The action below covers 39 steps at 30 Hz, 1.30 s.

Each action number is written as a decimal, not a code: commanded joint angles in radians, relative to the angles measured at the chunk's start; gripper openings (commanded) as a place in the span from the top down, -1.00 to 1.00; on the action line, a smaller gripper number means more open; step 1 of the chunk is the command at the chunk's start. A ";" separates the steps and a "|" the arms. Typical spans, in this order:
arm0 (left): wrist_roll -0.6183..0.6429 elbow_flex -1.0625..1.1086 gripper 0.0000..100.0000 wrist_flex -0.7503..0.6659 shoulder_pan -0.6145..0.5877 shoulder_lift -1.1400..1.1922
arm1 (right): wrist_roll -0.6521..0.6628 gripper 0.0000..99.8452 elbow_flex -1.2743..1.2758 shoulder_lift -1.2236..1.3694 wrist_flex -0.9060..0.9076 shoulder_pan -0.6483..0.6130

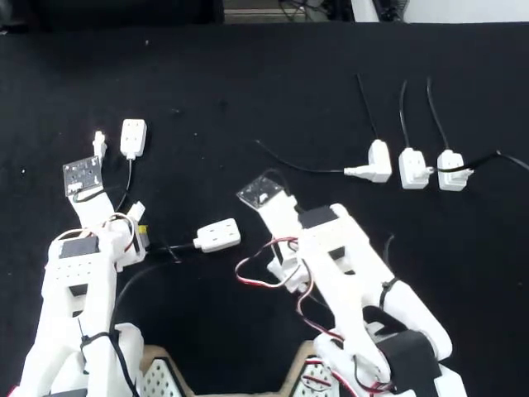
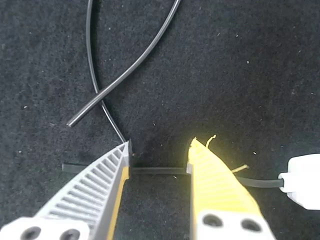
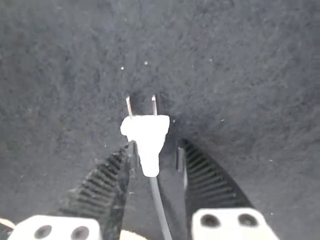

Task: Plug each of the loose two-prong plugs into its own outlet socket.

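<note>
The outlet socket (image 2: 304,181) is cut off beside left tool (image 2: 157,150).

tabletop (image 1: 248,83): black all over
plug (image 3: 145,137): white, with two shiny grey prongs
cord (image 2: 97,97): black
socket (image 1: 218,235): white
left gripper (image 2: 160,150): yellow on one side, white with stripes on the other
right gripper (image 3: 155,150): black with stripes
arms (image 1: 74,289): white
wires (image 1: 238,266): red and white

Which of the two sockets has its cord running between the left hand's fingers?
The socket between the two arms; its cord lies inside the open left hand. The other socket sits farther back.
</note>
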 commanded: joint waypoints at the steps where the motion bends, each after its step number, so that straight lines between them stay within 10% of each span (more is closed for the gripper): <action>1: 0.005 -0.005 0.62 -0.012 -0.012 -0.025 | -0.014 0.76 -0.015 -0.025 -0.032 -0.034; 18: 0.005 -0.005 0.62 -0.012 -0.012 -0.025 | -0.069 0.98 -0.039 -0.025 0.040 -0.132; 27: 0.005 -0.007 0.62 -0.009 -0.012 -0.025 | -0.034 0.98 -0.091 -0.016 -0.176 0.100; 39: 0.005 -0.007 0.62 -0.011 -0.012 -0.025 | -0.028 0.80 0.008 -0.018 -0.175 0.110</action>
